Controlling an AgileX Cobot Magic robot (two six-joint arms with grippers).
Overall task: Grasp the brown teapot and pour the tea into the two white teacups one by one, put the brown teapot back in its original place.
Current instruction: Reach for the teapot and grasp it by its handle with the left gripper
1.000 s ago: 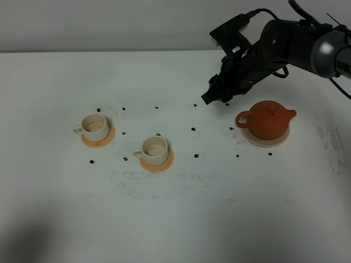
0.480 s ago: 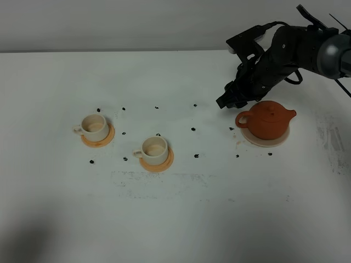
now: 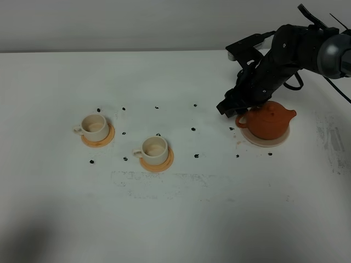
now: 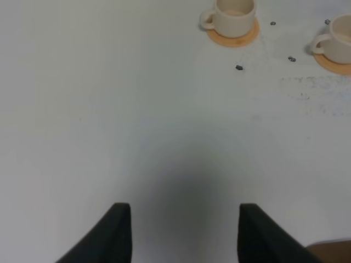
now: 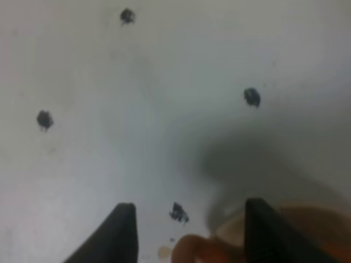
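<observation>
Reddish-brown clay sets the brown teapot (image 3: 267, 121) apart from everything else on the white counter (image 3: 175, 219). It sits upright on the pale coaster (image 3: 283, 138) at the right, its loop handle (image 3: 243, 119) turned toward the cups and its spout (image 3: 291, 114) pointing away from them. That puts the handle on the side where the right gripper (image 3: 228, 108) is, low and just beside the pot. In the right wrist view its fingers (image 5: 125, 233) stand wide apart with nothing clamped. A blurred brown curve of the handle shows in the gap between them, so this looks like the approach to the grasp, with the grip not yet made. Whether a finger already touches the clay cannot be told.

The 2 white teacups (image 3: 94, 126) stand upright, well apart from the teapot, the second one (image 3: 154, 149) nearer to it. Each rests on 1 of the orange coasters (image 3: 108, 137), mouth up and ready to be filled. Black dots (image 3: 193, 130) lie scattered around these spots, probably as placement marks.

The left gripper (image 4: 184, 235) hangs over bare counter with its fingers (image 4: 119, 233) wide and empty, clear of the work.

The next move probably calls for closing squarely on the handle loop and lifting level, since a tilted lift could spill tea early or shift the lid.
</observation>
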